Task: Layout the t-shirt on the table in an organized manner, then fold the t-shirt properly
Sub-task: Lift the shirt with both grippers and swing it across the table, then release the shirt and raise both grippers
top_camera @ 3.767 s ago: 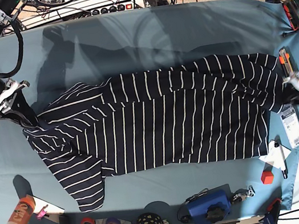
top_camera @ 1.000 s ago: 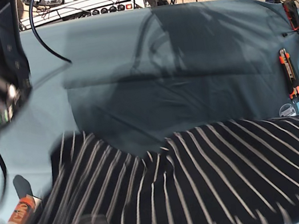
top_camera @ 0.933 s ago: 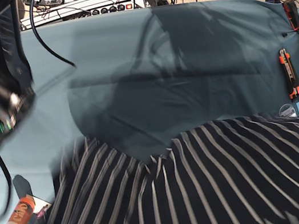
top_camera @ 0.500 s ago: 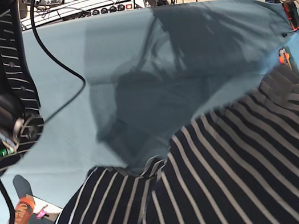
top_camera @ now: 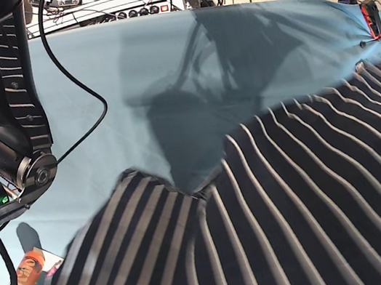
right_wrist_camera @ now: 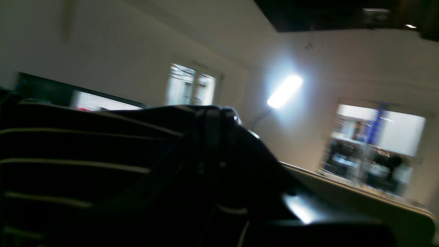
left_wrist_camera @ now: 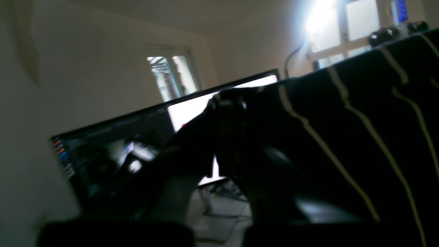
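Gripping t-shirt (top_camera: 297,205), both end effectors clamped

Both arms are raised high. The left gripper (left_wrist_camera: 226,113) and right gripper (right_wrist_camera: 211,118) are clamped shut on the t-shirt (top_camera: 297,205).

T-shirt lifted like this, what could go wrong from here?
The t-shirt hangs raised, close to the base camera, with a deep fold near its middle; laid down so, it may land creased. Both wrist views show only a pinched edge in the shut jaws, which might slip. Its swinging cloth could sweep the small tools at the table edge.
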Tool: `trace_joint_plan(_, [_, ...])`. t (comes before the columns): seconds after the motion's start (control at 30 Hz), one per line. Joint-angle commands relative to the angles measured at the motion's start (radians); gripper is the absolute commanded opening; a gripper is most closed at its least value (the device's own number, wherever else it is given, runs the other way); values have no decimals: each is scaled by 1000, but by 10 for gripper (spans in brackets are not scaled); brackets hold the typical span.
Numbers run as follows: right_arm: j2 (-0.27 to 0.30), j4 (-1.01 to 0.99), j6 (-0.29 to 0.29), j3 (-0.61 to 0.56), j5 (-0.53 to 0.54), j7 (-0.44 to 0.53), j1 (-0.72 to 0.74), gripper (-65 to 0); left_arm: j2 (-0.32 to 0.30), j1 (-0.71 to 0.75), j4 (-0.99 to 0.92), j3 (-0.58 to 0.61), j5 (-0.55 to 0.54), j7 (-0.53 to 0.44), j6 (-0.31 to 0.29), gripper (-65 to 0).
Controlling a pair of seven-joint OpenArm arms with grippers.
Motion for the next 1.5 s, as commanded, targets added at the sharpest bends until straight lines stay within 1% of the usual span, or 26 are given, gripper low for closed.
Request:
trace_joint_plan(0.0, [9,-27,-26,3,-36,32,41,-650,-29,-11,0,41,21,-6,7,-650])
trace_joint_plan(0.07, [20,-131,-27,2,-48,32,40,-650,-24,-11,-12,171,42,0,-15,-650])
trace_joint_plan(0.13, [45,-269,-12,1,-52,42,41,-650,-13,-12,-34,318,117,-36,-11,-650])
trace_joint_plan(0.17, [61,-344,-3,1,-73,60,41,-650,-2,-14,-51,390,171,-70,10,-650])
trace_joint_plan(0.23, [92,-499,-3,1,-171,104,40,-650,35,-42,-103,527,254,-126,54,-650])
trace_joint_plan(0.27, [107,-581,-3,1,-246,135,40,-650,57,-64,-140,591,279,-149,58,-650])
trace_joint_plan(0.3, [119,-663,-3,1,-322,179,40,-650,78,-87,-185,650,293,-169,57,-650])
trace_joint_plan(0.37, [140,-838,-3,1,-466,314,38,-650,124,-146,-303,771,322,-230,54,-650])
trace_joint_plan(0.47, [167,-1083,-9,1,-684,599,38,-650,201,-253,-527,941,417,-420,60,-650])
trace_joint_plan(0.53, [180,-1198,-100,1,-802,758,37,-650,254,-330,-687,1044,513,-558,104,-650])
trace_joint_plan(0.57, [187,-1236,-119,1,-855,805,37,-650,279,-367,-765,1087,559,-608,129,-650])
trace_joint_plan(0.6, [192,-1263,-118,0,-900,825,34,-650,304,-403,-845,1127,597,-648,142,-650])
trace_joint_plan(0.63, [197,-1278,-109,0,-925,826,31,-602,327,-438,-922,1164,630,-682,147,-650])
trace_joint_plan(0.67, [200,-1283,-103,0,-935,826,19,-520,349,-471,-997,1198,654,-717,146,-617])
trace_joint_plan(0.7, [200,-1283,-98,0,-934,827,6,-449,369,-499,-1068,1229,671,-757,146,-542])
trace_joint_plan(0.73, [199,-1283,-99,0,-934,836,-6,-410,388,-523,-1132,1257,688,-803,146,-470])
trace_joint_plan(0.77, [199,-1283,-99,0,-934,847,-18,-404,404,-543,-1184,1279,703,-844,147,-416])
trace_joint_plan(0.8, [199,-1283,-99,0,-934,858,-30,-404,419,-558,-1226,1292,716,-872,147,-387])
trace_joint_plan(0.93, [205,-1283,-115,0,-934,867,-55,-404,470,-580,-1272,1297,745,-881,157,-384])
trace_joint_plan(1.03, [218,-1282,-114,0,-930,866,-56,-404,483,-585,-1270,1297,745,-875,157,-384])
trace_joint_plan(1.13, [240,-1266,-76,1,-870,824,-57,-404,480,-591,-1270,1297,745,-844,159,-384])
trace_joint_plan(1.23, [264,-1210,-3,2,-745,704,-57,-404,475,-599,-1262,1296,740,-763,158,-386])
trace_joint_plan(1.3, [277,-1148,-3,2,-642,587,-61,-405,467,-598,-1231,1294,686,-663,158,-406])
trace_joint_plan(1.37, [283,-1061,-3,3,-550,481,-77,-406,465,-598,-1189,1263,617,-550,157,-449])
trace_joint_plan(1.4, [283,-1004,-3,3,-513,441,-93,-406,466,-597,-1162,1234,584,-498,148,-473])
trace_joint_plan(1.47, [282,-882,-3,3,-446,360,-134,-406,466,-595,-1098,1157,500,-397,101,-518])
